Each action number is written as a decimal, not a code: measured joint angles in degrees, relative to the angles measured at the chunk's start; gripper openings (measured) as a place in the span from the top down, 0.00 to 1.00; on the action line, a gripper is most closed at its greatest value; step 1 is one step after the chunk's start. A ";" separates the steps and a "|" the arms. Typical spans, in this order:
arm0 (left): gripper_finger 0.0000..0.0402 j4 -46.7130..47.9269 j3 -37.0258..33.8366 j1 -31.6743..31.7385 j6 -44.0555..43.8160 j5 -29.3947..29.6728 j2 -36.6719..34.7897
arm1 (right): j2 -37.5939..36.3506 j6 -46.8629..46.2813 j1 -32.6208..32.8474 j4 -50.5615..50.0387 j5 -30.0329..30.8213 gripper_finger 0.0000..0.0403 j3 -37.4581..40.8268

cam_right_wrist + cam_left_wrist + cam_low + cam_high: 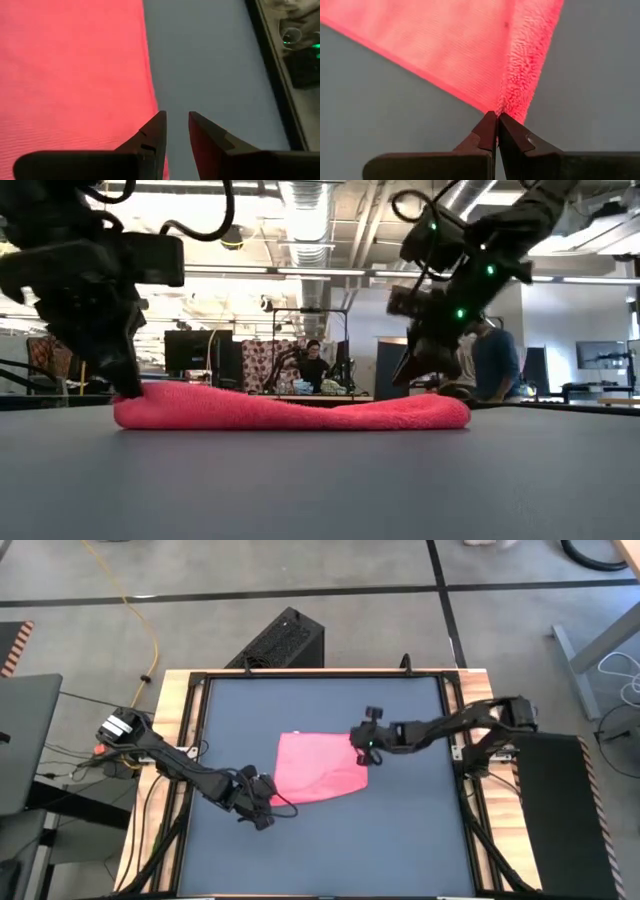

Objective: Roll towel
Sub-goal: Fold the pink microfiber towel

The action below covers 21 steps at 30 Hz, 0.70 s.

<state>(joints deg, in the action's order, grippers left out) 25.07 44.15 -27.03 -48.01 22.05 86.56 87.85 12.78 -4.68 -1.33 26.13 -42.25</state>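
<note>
Left tool [497, 120] pinching towel [318, 767] corner on bare tabletop [400, 840].

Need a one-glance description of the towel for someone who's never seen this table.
Start from the dark grey table between the two arms. Near its middle lies the towel, a small flat cloth. The left gripper pinches one corner with shut fingers, and the right gripper hovers open at its opposite edge. Its plain bright pink colour marks it out.
</note>
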 joint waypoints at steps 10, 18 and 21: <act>1.00 1.20 1.87 -0.02 0.33 1.06 0.00 | -2.53 -20.72 8.07 -0.62 -22.97 0.73 -0.94; 1.00 1.10 1.87 -0.56 1.42 0.16 0.00 | 6.42 -23.74 13.34 3.85 -9.92 0.73 -0.84; 1.00 1.11 1.87 -0.57 1.88 -0.36 0.00 | 6.83 -24.83 13.21 4.06 -11.05 0.73 -0.84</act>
<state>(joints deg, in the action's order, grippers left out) 26.17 46.02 -27.59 -46.13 21.69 86.56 94.69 -12.05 8.54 2.73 15.08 -43.08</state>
